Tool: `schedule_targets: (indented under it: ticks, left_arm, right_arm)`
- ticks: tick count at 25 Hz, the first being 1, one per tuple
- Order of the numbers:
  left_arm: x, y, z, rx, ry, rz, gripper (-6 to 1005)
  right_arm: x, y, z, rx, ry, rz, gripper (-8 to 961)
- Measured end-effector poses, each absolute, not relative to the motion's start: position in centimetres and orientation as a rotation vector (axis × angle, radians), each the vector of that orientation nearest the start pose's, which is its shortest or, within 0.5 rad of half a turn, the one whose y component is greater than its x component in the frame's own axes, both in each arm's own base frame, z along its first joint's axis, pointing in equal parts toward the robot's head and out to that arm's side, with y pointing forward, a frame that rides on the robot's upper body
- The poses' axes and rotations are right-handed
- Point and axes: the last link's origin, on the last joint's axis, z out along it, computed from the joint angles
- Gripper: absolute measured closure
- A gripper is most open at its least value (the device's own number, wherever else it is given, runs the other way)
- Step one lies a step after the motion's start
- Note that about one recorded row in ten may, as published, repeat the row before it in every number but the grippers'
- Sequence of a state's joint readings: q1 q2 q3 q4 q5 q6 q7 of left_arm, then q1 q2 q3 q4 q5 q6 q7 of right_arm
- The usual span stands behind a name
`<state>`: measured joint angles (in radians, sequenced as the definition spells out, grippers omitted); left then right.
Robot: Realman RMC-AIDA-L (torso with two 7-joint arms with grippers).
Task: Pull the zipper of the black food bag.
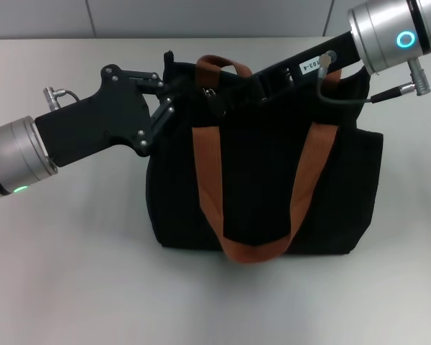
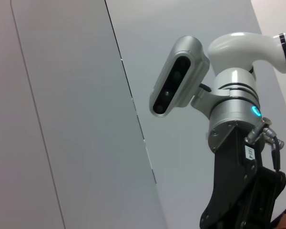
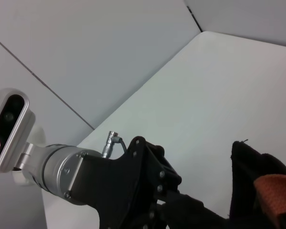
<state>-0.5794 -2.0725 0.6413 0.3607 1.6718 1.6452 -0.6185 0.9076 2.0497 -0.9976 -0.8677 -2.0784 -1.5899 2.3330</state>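
The black food bag (image 1: 266,187) lies on the white table with its two rust-brown handles (image 1: 207,172) facing me. My left gripper (image 1: 174,97) comes in from the left and is shut on the bag's top left edge; it also shows in the right wrist view (image 3: 188,205), clamped on black fabric. My right gripper (image 1: 219,97) reaches from the upper right along the bag's top edge to the far handle. A small silver glint there may be the zipper (image 1: 210,93). The bag's corner (image 3: 257,162) shows in the right wrist view.
The white table (image 1: 72,273) spreads around the bag on all sides. A grey panelled wall stands behind it. The left wrist view shows the right arm's wrist (image 2: 233,114) and its wrist camera (image 2: 178,76).
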Motion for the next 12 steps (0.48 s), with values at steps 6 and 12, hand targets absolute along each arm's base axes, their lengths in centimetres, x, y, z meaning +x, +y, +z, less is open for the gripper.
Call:
schedule_targets:
  ticks: [6, 12]
  left_arm:
    - [-23.37, 32.79, -0.78, -2.413, 0.135, -1.023, 937]
    - [-23.45, 32.73, -0.79, -2.409, 0.128, -1.024, 936]
  right_arm:
    - [9.85, 39.47, -0.05, -2.953, 1.105, 0.350, 952]
    - [10.01, 39.62, -0.21, -2.904, 1.135, 0.236, 947]
